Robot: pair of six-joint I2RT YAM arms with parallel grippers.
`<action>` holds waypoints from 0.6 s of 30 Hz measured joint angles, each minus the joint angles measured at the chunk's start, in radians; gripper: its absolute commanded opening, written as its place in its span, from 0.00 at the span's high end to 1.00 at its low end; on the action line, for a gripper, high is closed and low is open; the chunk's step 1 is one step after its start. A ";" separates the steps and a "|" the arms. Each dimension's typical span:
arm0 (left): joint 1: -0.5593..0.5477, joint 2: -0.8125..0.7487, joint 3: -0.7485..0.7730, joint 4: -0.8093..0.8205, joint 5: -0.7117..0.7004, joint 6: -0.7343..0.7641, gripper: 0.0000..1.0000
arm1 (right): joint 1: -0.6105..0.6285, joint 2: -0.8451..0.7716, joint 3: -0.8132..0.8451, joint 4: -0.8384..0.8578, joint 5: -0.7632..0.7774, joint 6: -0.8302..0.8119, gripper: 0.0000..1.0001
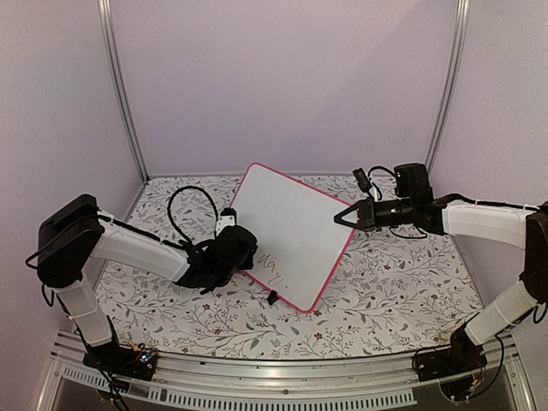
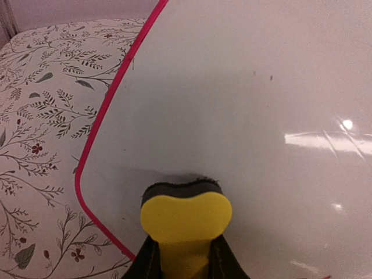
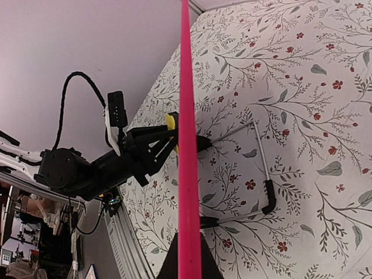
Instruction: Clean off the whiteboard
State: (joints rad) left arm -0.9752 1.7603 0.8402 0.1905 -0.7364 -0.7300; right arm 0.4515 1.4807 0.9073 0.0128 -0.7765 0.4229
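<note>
Brace the whiteboard [image 1: 291,231] first: propped at a tilt between both arms, right edge pinched in the tightly closed right gripper [image 1: 347,217], glossy face directly ahead of the left gripper [image 1: 240,248]. Hold that left gripper clamped on the yellow eraser [image 2: 186,212], felt flat against the board, and sweep toward the faint grey writing [image 1: 272,263] off to its right, pressing lightly to avoid tipping. Mind the plain lilac walls [image 1: 282,77] beyond both grippers, then the flowered cloth [image 1: 385,291] beneath them, probably soft enough to let the wire stand [image 3: 264,174] slide.
</note>
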 measured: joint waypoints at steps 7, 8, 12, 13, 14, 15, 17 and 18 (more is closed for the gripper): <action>0.000 0.017 0.025 -0.126 -0.043 -0.074 1.00 | 0.000 0.000 0.000 0.000 0.000 -0.001 1.00; 0.000 0.022 0.037 -0.145 -0.047 -0.082 1.00 | 0.000 0.000 0.000 0.000 0.000 -0.001 1.00; -0.002 0.040 0.066 -0.188 -0.058 -0.095 1.00 | 0.000 0.000 0.000 0.000 0.001 0.000 1.00; -0.002 0.041 0.067 -0.187 -0.056 -0.093 1.00 | 0.000 0.000 0.000 0.000 0.001 0.000 1.00; -0.003 0.041 0.066 -0.184 -0.055 -0.091 1.00 | 0.000 0.000 0.000 0.000 0.002 0.000 1.00; -0.003 0.041 0.062 -0.174 -0.053 -0.084 1.00 | 0.000 0.000 0.000 0.000 0.002 0.000 1.00; -0.003 0.035 0.037 -0.127 -0.049 -0.065 1.00 | 0.000 0.000 0.000 0.000 0.003 0.001 1.00; -0.003 0.030 0.021 -0.099 -0.044 -0.055 1.00 | 0.001 0.000 0.000 0.000 0.003 0.000 1.00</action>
State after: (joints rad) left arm -0.9779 1.7905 0.8616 0.0917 -0.7803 -0.7849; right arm 0.4526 1.4811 0.9077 0.0128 -0.7738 0.4232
